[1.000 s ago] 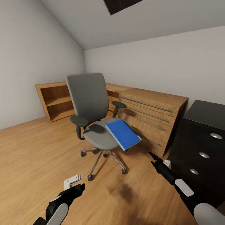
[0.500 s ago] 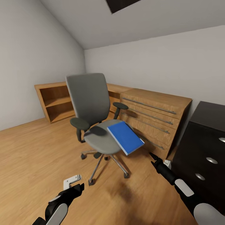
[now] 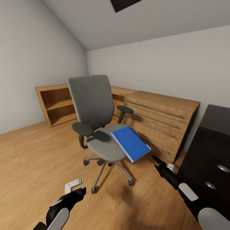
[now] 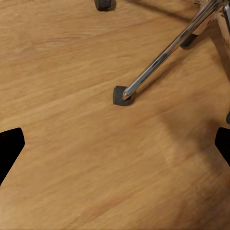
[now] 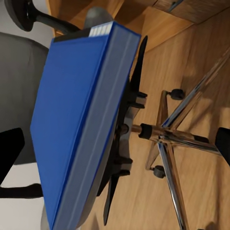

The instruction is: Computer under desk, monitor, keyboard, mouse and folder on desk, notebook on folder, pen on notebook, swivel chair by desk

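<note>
In the head view, room: your camera looks over a wood floor [image 3: 38, 153] toward a grey-walled corner under a sloped ceiling.
Swivel chair [image 3: 91, 99]: it stands mid-floor on its chrome base, backrest upright, near the light wood cabinet [image 3: 159, 118].
Folder [image 3: 130, 142]: you see it lying on the seat's right side, tilted, with its outer corner hanging past the seat edge.
Desk [image 3: 210, 140]: its dark drawer front with 2 visible silver knobs sits at the right edge, well apart from the chair.
Left gripper [image 3: 76, 188]: low over the floor near the chair base; you cannot tell from here how its fingers stand.
Right gripper [image 3: 156, 159]: it points toward the folder, apart from it.

In the left wrist view, chair leg [image 4: 167, 55]: 1 chrome spoke ends in a dark caster on bare floor.
Left claw: its 2 dark tips sit far apart at opposite edges, nothing between.

In the right wrist view, folder [image 5: 72, 124]: the blue cover and spine face you, the chair base beyond.
Right claw: tips wide apart, holding nothing.
</note>
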`<state>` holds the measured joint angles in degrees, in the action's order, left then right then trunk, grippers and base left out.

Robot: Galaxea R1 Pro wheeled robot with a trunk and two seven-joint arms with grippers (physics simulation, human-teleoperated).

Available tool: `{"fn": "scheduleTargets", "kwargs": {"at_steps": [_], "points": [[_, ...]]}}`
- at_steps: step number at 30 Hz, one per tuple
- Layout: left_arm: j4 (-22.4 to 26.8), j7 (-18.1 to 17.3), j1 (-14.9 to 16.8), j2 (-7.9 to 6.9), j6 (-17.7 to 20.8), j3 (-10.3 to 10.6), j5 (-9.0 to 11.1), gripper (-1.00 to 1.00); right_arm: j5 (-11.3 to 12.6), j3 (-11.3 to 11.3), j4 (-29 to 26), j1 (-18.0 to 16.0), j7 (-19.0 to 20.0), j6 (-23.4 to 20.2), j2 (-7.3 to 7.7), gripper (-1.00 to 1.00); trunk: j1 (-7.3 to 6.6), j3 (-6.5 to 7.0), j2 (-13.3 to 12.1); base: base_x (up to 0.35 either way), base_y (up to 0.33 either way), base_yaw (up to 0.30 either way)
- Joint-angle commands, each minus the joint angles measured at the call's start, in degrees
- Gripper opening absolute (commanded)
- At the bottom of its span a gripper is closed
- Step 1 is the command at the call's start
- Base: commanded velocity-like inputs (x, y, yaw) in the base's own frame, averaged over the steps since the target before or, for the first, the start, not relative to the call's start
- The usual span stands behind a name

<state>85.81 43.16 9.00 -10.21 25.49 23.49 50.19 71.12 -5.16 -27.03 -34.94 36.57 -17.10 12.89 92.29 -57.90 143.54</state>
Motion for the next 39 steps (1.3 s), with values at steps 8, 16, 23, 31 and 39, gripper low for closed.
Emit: {"fn": "scheduleTargets", "kwargs": {"at_steps": [8, 16, 23, 31, 39], "points": [[0.1, 0.4, 0.1, -0.01, 0.1, 0.1, 0.3, 1.00, 0.6, -0.3, 0.0, 0.0, 0.0, -0.1, 0.03, 1.00, 0.00, -0.06, 0.0, 0.087, 0.072, 0.000], [0.1, 0.4, 0.1, 0.02, 0.0, 0.1, 0.3, 1.00, 0.6, -0.3, 0.0, 0.0, 0.0, -0.2, 0.03, 1.00, 0.00, -0.06, 0.0, 0.115, 0.108, 0.000], [0.1, 0.4, 0.1, -0.02, 0.0, 0.1, 0.3, 1.00, 0.6, -0.3, 0.0, 0.0, 0.0, -0.2, 0.03, 1.00, 0.00, -0.06, 0.0, 0.172, 0.136, 0.000], [0.1, 0.4, 0.0, -0.07, 0.1, 0.1, 0.4, 1.00, 0.6, -0.3, 0.0, 0.0, 0.0, -0.1, 0.03, 1.00, 0.00, -0.06, 0.0, 0.017, 0.011, 0.000], [0.1, 0.4, 0.1, -0.07, 0.1, 0.1, 0.4, 1.00, 0.6, -0.3, 0.0, 0.0, 0.0, -0.1, 0.03, 1.00, 0.00, -0.06, 0.0, 0.104, 0.060, 0.000]]}}
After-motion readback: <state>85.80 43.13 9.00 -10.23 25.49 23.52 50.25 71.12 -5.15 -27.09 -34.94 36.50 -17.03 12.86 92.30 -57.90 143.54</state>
